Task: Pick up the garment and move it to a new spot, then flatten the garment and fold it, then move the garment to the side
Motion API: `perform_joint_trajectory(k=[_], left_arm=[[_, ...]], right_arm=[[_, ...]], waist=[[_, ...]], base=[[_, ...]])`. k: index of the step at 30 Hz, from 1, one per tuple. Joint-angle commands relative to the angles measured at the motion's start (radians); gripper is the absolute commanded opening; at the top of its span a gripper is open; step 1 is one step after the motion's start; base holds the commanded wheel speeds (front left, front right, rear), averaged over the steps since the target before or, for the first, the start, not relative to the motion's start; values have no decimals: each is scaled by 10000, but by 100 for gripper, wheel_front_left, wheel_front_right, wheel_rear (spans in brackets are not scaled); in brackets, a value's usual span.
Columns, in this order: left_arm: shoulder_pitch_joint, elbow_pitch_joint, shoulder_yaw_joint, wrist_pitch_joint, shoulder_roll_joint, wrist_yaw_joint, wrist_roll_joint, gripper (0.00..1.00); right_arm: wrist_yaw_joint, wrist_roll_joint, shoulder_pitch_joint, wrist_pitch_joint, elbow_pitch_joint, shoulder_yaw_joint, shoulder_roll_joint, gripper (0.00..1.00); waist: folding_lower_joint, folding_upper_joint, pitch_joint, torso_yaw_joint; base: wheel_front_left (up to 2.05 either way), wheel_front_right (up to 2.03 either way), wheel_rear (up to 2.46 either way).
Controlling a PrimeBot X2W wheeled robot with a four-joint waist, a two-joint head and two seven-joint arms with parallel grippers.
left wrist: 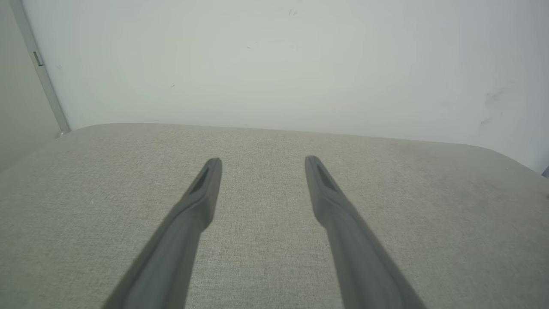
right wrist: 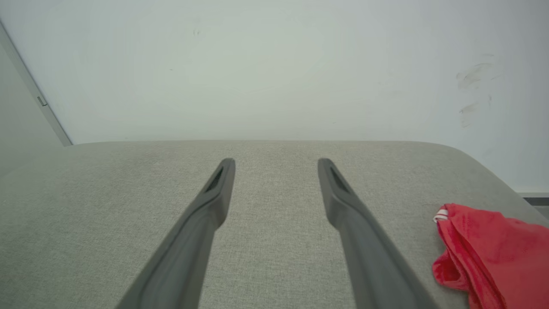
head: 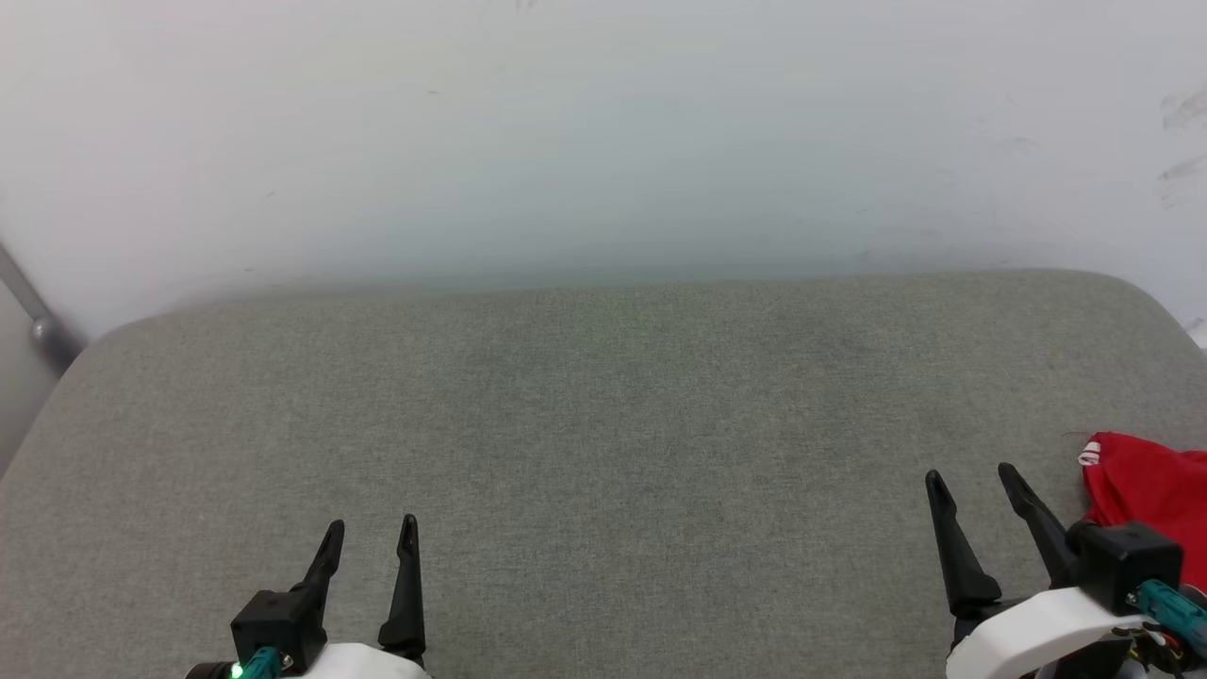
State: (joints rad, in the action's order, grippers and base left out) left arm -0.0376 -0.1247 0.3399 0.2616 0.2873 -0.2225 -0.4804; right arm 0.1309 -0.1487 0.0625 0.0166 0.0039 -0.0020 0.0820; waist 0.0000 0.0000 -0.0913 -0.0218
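Left gripper (head: pixel 370 531) at lower left: fingers spread, empty, over the grey cushion (head: pixel 603 396). Right gripper (head: pixel 971 481) at lower right: fingers likewise apart, holding nothing. Garment (head: pixel 1146 495) lies bunched at the cushion's right edge, just beside the right gripper.

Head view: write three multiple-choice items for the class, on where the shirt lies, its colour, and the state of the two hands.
1. Where on the grey cushion does the shirt lie? A. left edge B. middle C. right edge, beside the right hand
2. What is the shirt's main colour? A. blue B. red C. green
3. How are the left hand and right hand? A. both open, empty B. both shut on the shirt C. left shut, right open
Answers: 1 C, it lies bunched at the right edge; 2 B, the cloth is red with little white trim; 3 A, each hand's fingers are spread with nothing between.
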Motion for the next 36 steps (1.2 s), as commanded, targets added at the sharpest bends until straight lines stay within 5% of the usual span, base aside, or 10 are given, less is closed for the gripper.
perform_joint_trajectory(k=[1,8,9,36], left_arm=[[46,12,-66,43,-29,20,58,100],[115,49,-123,43,-42,86,171,100],[35,25,-104,0,-42,48,115,0],[464,-456,-1366,-1101,-723,1104,-3467,0]], right_arm=[[-4,-61,46,27,9,6,36,100],[-4,-113,23,49,10,20,67,100],[0,-52,-2,4,8,17,31,0],[-1,-4500,-546,-412,833,-338,-86,0]], waist=[[0,0,4,12],[0,0,62,45],[1,0,65,47],[1,0,237,82]], base=[[0,0,0],[0,0,0],[0,0,0],[0,0,0]])
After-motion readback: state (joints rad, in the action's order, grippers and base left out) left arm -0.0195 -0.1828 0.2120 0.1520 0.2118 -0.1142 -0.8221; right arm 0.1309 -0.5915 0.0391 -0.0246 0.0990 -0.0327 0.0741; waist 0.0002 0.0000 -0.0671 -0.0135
